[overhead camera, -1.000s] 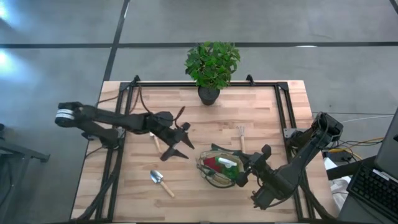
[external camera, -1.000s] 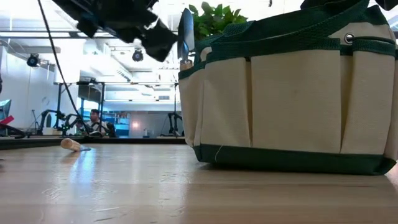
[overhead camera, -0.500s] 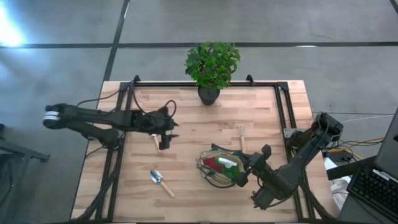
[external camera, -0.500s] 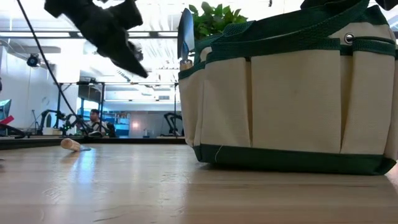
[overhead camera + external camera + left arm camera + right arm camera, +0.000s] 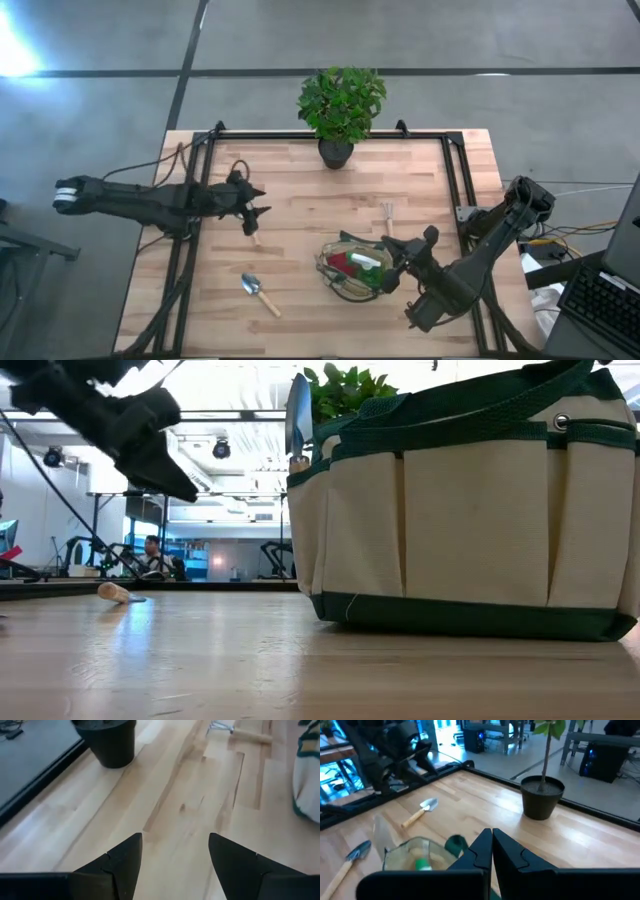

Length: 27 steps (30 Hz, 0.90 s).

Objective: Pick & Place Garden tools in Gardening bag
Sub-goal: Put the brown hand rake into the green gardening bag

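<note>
trowel (image 5: pixel 260 294): flat on bench (image 5: pixel 300 200), blade up-left, handle down-right
bag (image 5: pixel 352 270): contents visible from above
left claw (image 5: pixel 252 204): spread, empty
right claw (image 5: pixel 392 270): pressed together

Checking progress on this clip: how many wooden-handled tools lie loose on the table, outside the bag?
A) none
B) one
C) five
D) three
D: the high view shows a trowel near the front left, a second tool by the left gripper, and a small fork just behind the gardening bag, all lying on the table outside the bag.
</note>
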{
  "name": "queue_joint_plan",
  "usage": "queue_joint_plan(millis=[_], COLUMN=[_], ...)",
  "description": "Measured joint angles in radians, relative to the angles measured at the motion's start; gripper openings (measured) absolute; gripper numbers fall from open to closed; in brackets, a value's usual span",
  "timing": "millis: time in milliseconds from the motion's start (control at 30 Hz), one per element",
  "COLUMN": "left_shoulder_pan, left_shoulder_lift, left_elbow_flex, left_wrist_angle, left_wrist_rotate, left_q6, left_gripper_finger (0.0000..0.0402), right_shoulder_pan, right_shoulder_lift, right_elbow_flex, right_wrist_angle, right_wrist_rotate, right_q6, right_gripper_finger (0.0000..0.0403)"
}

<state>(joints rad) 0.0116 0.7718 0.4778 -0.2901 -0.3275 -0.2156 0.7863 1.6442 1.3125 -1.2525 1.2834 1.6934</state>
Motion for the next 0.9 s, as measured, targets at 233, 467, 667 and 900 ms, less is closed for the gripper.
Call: queue_joint_plan(millis=[233, 467, 667, 900], left_shoulder_pan=[0.001, 0.002, 0.001, 0.001], left_shoulder_lift=[-0.135, -0.197, -0.203, -0.202], left_elbow_flex=[-0.073, -0.138, -0.145, -0.145], left_wrist_angle=[-0.001, -0.014, -0.025, -0.025], left_wrist_rotate=[-0.003, -0.062, -0.064, -0.059], left_q6=[-0.133, -0.184, -0.176, -0.126], left_gripper_finger=[0.0231, 0.0231, 0.0231, 0.0231], right_shoulder_pan=[-0.037, -0.063, -0.067, -0.067], right_shoulder_lift=[-0.062, -0.135, -0.196, -0.241], right_elbow_flex=[0.000, 0.000, 0.000, 0.000], right_wrist_angle=[0.002, 0.002, 0.002, -0.002], right_wrist_rotate=[0.003, 0.003, -0.007, -0.106], right_q6=[-0.023, -0.079, -0.182, -0.216], right_gripper_finger=[0.0008, 0.0008, 0.0008, 0.0008])
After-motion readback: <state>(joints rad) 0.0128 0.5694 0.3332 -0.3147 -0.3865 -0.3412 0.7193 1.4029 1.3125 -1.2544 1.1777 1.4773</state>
